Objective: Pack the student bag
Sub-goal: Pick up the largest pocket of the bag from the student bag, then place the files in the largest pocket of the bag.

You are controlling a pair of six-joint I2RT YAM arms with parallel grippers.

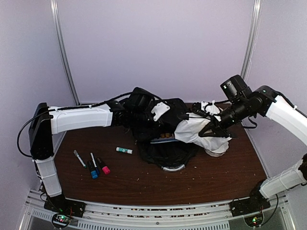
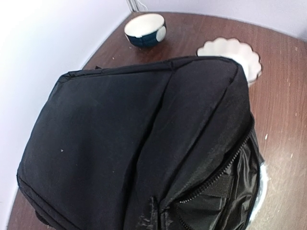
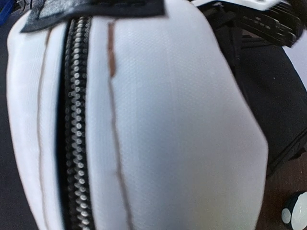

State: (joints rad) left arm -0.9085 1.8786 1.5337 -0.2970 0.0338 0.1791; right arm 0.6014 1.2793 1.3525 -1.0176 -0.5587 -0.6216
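A white pouch (image 3: 168, 120) of woven fabric fills most of the frame, very close to the lens and slightly blurred. A black zipper (image 3: 76, 143) runs down its left part, zipped shut, with 2 thin brown seam lines (image 3: 115, 158) alongside it, 1 on each side. A black fabric tab (image 3: 96, 9) lies across the pouch's top edge. Behind it on the right sits the black student bag (image 3: 283, 96). In the lower right corner a strip of brown table (image 3: 283, 191) shows, with 1 small round object (image 3: 297, 211) cut off by the frame edge.

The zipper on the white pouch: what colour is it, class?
Black zipper; the right wrist view shows it best.
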